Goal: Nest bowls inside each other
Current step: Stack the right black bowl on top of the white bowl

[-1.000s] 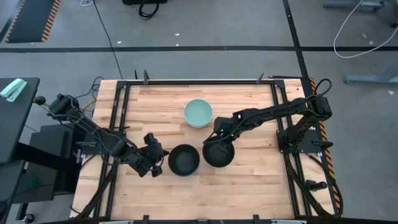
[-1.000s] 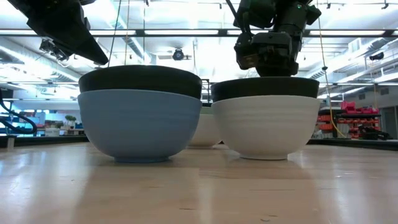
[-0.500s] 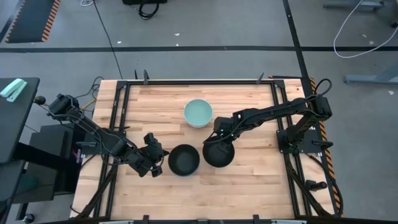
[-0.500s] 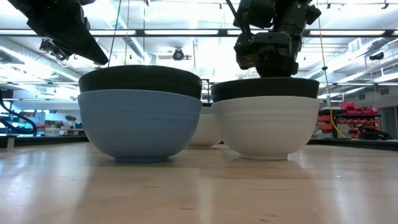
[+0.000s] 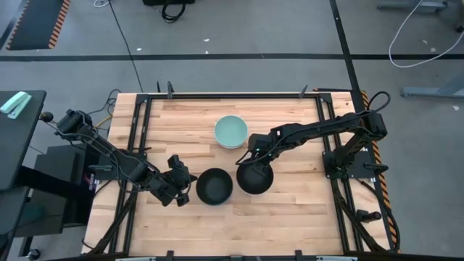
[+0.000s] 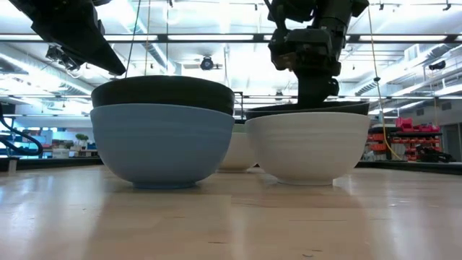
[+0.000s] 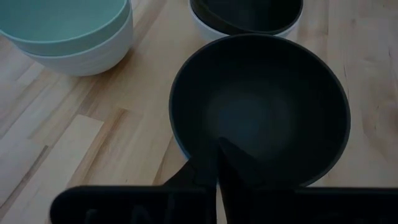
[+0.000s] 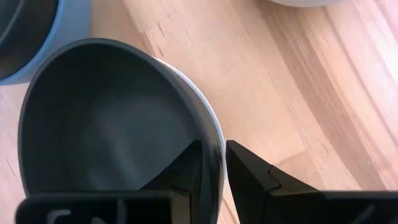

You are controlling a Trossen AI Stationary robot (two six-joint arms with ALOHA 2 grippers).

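The right end effector (image 8: 211, 165) straddles the rim of a black bowl (image 8: 106, 124) seated inside a white bowl (image 6: 309, 148); its fingers are narrowly apart, one inside the rim and one outside. The left end effector (image 5: 179, 176) hovers near the rim of the second black bowl (image 5: 214, 185), which sits in the blue bowl (image 6: 162, 141). The mint green bowl (image 5: 230, 130) sits in another white bowl farther back on the bench (image 5: 290, 210).

Risk: lifting the black bowl may drag the white bowl up with it, or the rim may slip from the fingers, because nested smooth bowls tend to stick.

No legible labels or writing.
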